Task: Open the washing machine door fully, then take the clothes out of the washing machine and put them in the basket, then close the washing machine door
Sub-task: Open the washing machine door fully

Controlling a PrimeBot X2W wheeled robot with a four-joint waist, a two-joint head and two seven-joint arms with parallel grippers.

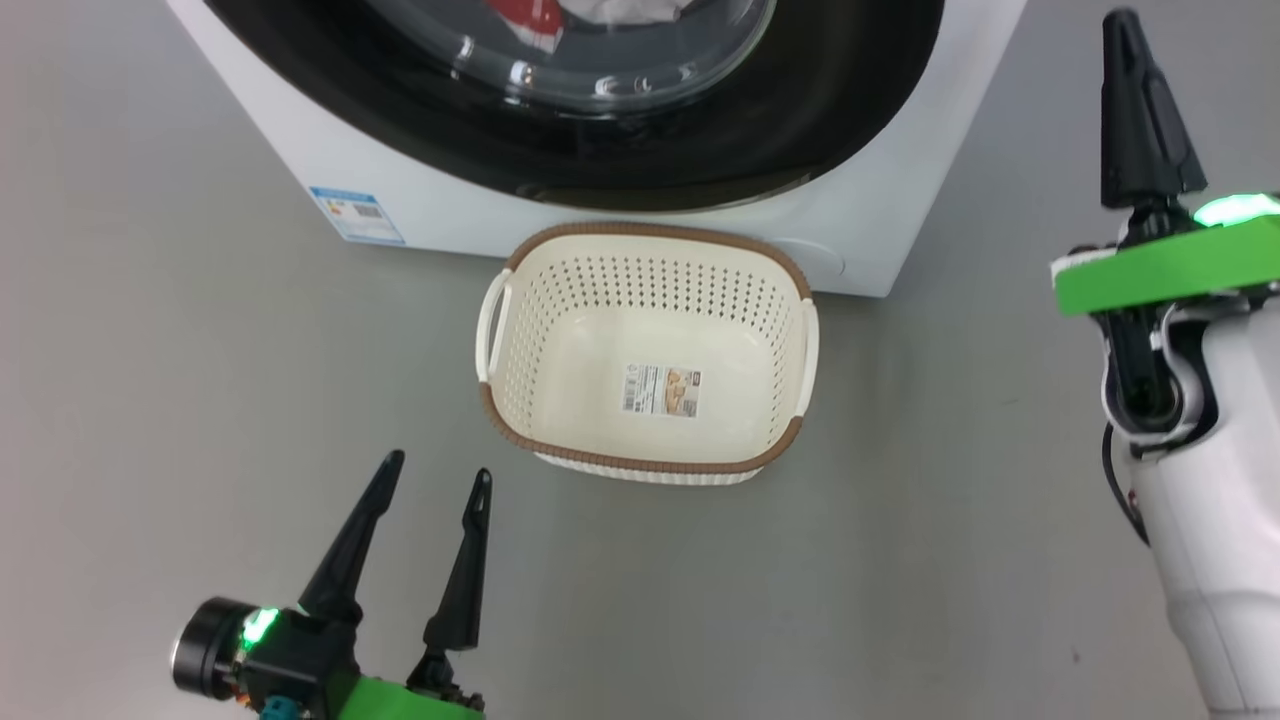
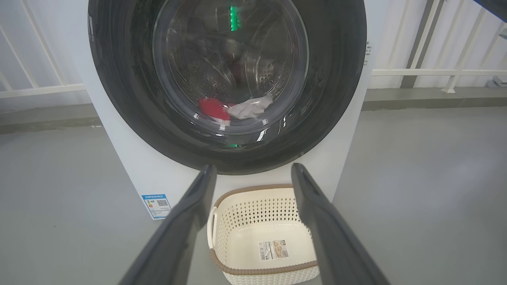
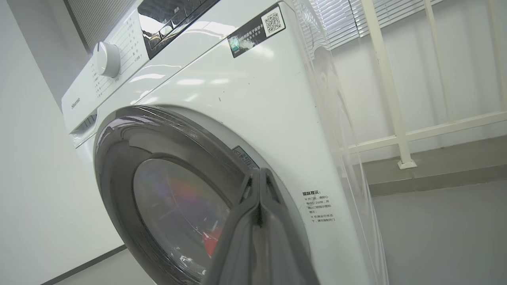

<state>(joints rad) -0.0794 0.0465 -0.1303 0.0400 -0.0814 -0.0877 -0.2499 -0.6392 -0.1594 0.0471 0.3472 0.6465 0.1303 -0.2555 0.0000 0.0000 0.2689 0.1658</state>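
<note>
Head: washing machine (image 1: 300,150) at top, washing machine door (image 1: 800,130) shut, red/white clothes (image 1: 525,20) behind glass. On floor just in front: basket (image 1: 650,232). Low left: left gripper (image 1: 440,465), fingers spread. At right: right gripper (image 1: 1122,25), fingers pressed together.
Left wrist: clothes at drum bottom, basket below door, between spread fingers.
Right wrist: joined fingertips near door's right rim; contact unclear.

A white washing machine (image 3: 257,99) leans across the frame, its round door (image 3: 130,130) shut, with a glossy dark rim. Red clothes (image 3: 212,239) show low behind the glass. The end effector (image 3: 259,174) rises from below, fingers pressed together, tips by the door's right edge. A white dial (image 3: 106,59) sits top left, and a pale railing (image 3: 390,99) stands on the right.
</note>
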